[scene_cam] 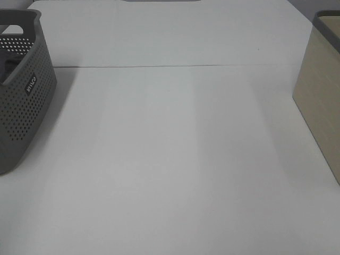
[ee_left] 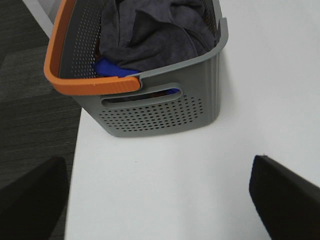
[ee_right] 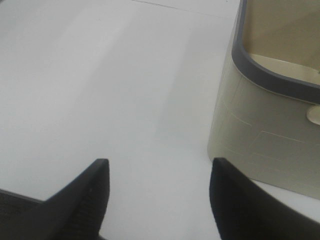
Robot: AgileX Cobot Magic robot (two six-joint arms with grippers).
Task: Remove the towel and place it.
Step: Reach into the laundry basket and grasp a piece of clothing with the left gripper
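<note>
The dark charcoal towel [ee_left: 155, 30] lies crumpled inside the grey perforated basket [ee_left: 155, 112], on top of a blue cloth [ee_left: 112, 69]. The basket has an orange handle [ee_left: 65, 75] and stands at the table's left edge [scene_cam: 21, 101]. My left gripper [ee_left: 160, 200] is open and empty, back from the basket's near end. My right gripper [ee_right: 157, 200] is open and empty over bare table, beside the beige bin [ee_right: 270, 135]. Neither gripper shows in the exterior high view.
The white table [scene_cam: 170, 159] has a seam across its far part. The beige bin with a dark rim [scene_cam: 321, 95] stands at the right edge. Dark carpet floor [ee_left: 30, 125] lies past the table's edge by the basket.
</note>
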